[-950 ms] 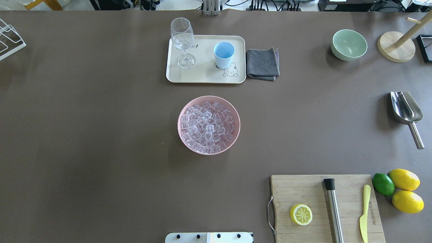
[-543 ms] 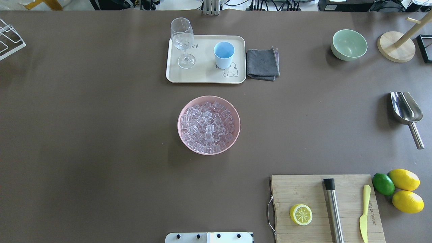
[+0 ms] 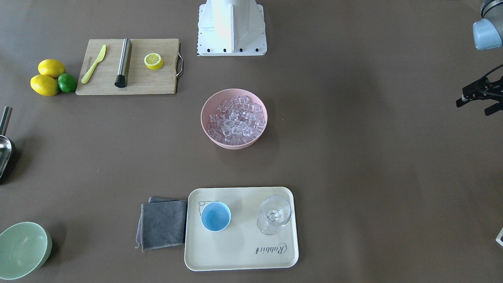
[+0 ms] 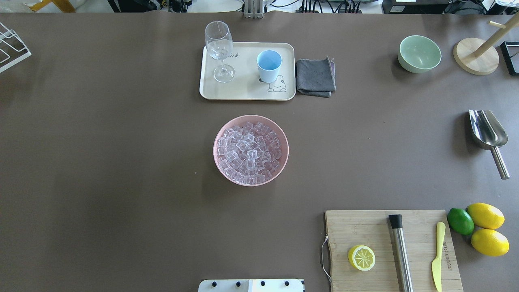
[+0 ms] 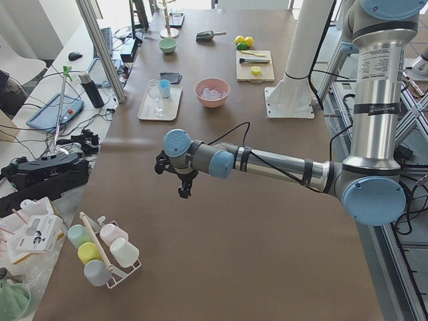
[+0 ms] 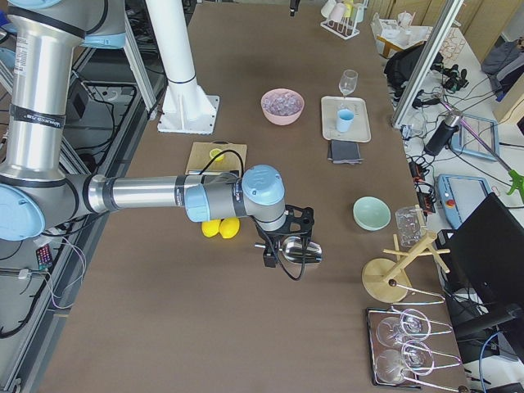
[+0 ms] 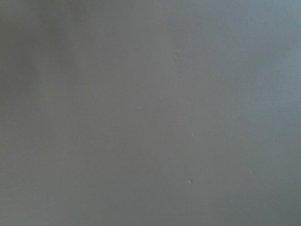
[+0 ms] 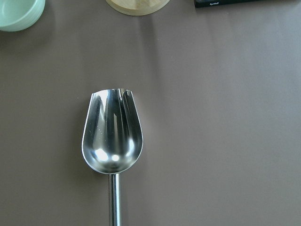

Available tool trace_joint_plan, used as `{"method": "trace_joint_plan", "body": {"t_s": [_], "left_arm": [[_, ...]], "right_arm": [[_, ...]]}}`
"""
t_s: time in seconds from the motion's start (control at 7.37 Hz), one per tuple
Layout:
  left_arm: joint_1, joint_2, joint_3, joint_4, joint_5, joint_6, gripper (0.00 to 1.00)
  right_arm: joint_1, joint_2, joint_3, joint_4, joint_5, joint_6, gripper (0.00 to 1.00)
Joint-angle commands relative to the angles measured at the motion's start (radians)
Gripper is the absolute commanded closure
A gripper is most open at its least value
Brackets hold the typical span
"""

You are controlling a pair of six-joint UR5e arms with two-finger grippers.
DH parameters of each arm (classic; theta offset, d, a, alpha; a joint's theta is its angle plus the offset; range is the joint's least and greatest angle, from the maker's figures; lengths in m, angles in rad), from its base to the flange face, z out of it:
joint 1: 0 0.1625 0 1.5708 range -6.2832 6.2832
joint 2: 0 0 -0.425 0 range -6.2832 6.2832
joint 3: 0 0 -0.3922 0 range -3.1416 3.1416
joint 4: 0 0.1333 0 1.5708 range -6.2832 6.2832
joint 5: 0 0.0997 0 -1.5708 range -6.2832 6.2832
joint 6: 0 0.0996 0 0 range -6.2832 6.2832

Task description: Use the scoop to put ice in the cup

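Observation:
The ice (image 4: 249,150) fills a pink bowl (image 4: 216,140) at the table's middle. The light-blue cup (image 4: 269,65) stands upright and empty on a cream tray (image 4: 243,92) behind the bowl. The silver scoop (image 4: 487,129) lies flat at the far right, with its handle pointing toward the robot. The right wrist view looks straight down on the scoop (image 8: 112,136) and shows no fingers. My right gripper (image 6: 274,248) hovers over the scoop, open and empty. My left gripper (image 3: 474,107) hangs open and empty over bare table far to the left.
A wine glass (image 4: 219,48) shares the tray, with a grey cloth (image 4: 315,77) beside it. A green bowl (image 4: 419,53) and a wooden stand (image 4: 475,56) are back right. A cutting board (image 4: 365,227) holds a steel cylinder (image 4: 400,251), knife and half lemon; lemons and a lime (image 4: 460,221) lie beside it.

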Motion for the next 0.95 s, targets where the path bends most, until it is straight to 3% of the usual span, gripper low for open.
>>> {"method": "trace_joint_plan", "body": {"t_s": [0.0,0.41,0.54,0.68,0.81], "left_arm": [[0.058,-0.027,-0.034,0.001,0.003,-0.085,0.01],[0.207,-0.089,-0.151,0.004,0.109,-0.195,0.01],[0.292,-0.121,-0.151,0.005,0.12,-0.211,0.01],[0.366,-0.125,-0.166,0.004,0.188,-0.205,0.01],[0.378,-0.123,-0.174,-0.002,0.201,-0.2,0.01]], "right_arm": [[-0.101,-0.035,0.031,0.152,-0.043,0.2,0.0],[-0.286,-0.066,-0.035,0.434,-0.155,0.507,0.0],[-0.342,-0.066,-0.079,0.511,-0.202,0.554,0.0],[-0.379,-0.078,-0.11,0.603,-0.238,0.61,0.0],[-0.444,-0.078,-0.118,0.636,-0.288,0.658,0.0]]}}
